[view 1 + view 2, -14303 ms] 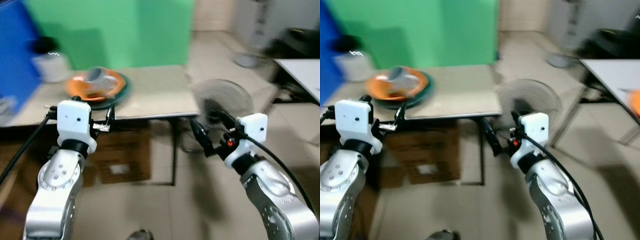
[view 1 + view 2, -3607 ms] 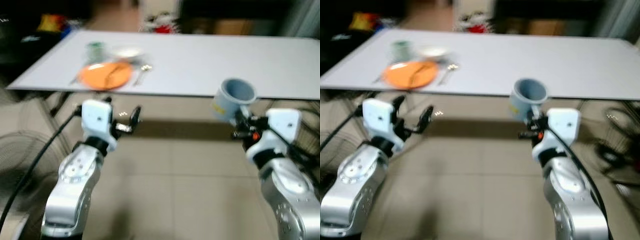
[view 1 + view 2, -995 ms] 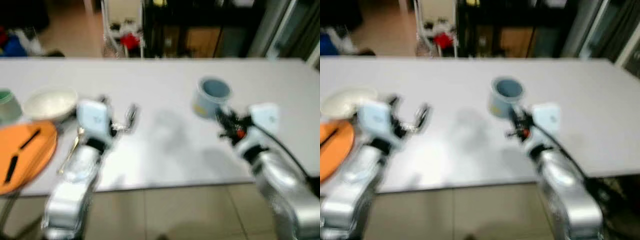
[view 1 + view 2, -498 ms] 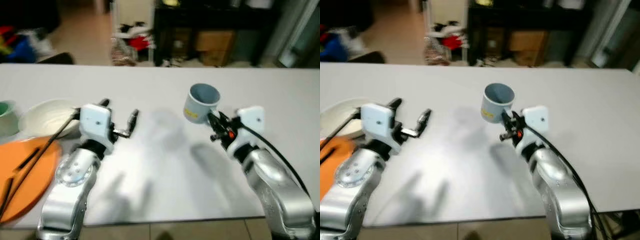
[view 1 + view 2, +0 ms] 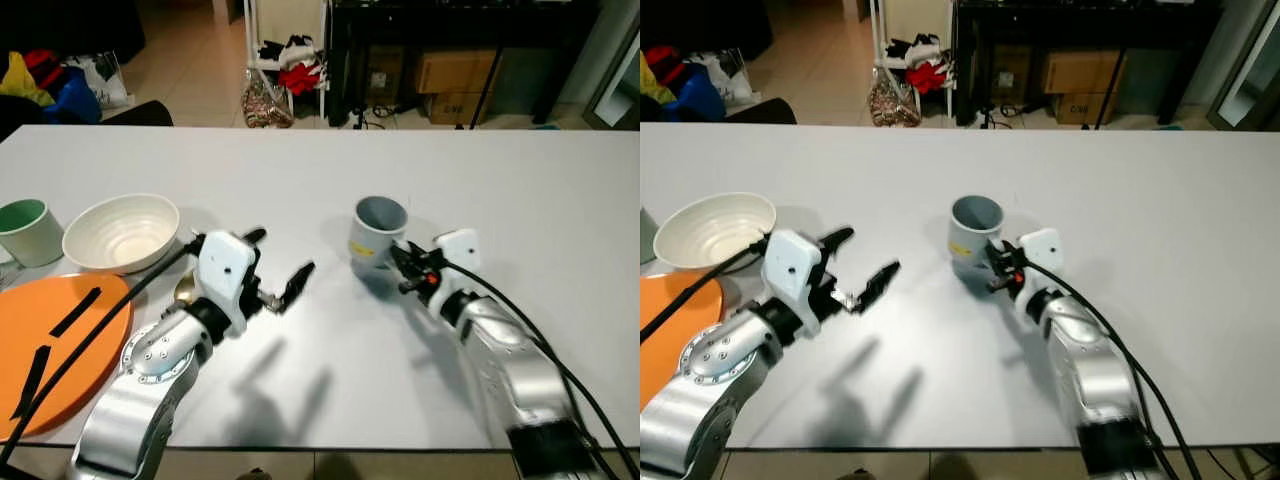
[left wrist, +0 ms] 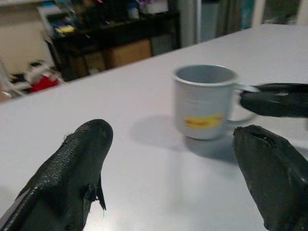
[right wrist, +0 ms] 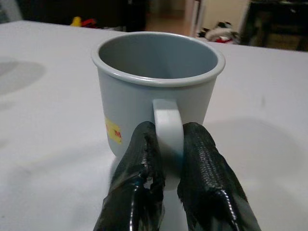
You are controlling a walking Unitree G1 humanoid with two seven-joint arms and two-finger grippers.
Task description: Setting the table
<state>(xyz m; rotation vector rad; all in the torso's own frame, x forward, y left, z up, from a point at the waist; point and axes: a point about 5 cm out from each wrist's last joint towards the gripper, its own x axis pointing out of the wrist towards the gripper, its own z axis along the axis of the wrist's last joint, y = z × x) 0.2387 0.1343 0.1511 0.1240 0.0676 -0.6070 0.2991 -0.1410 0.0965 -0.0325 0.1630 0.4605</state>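
Mug (image 5: 377, 231): held upright mid-table (image 5: 560, 200), just above it, well clear of every edge.
Right gripper (image 7: 166, 159): clamped on the mug's handle.
Left gripper (image 5: 272, 270): fingers held apart above bare tabletop.
Bowl (image 5: 121, 232), plate (image 5: 70, 340): set near the left edge.

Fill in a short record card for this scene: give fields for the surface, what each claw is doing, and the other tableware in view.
surface: white table
right claw: shut on the handle of the grey mug, which is held upright just above the table
left claw: open, holding nothing, over the table left of the mug
other tableware: white bowl, green cup, orange plate, all at the table's left end
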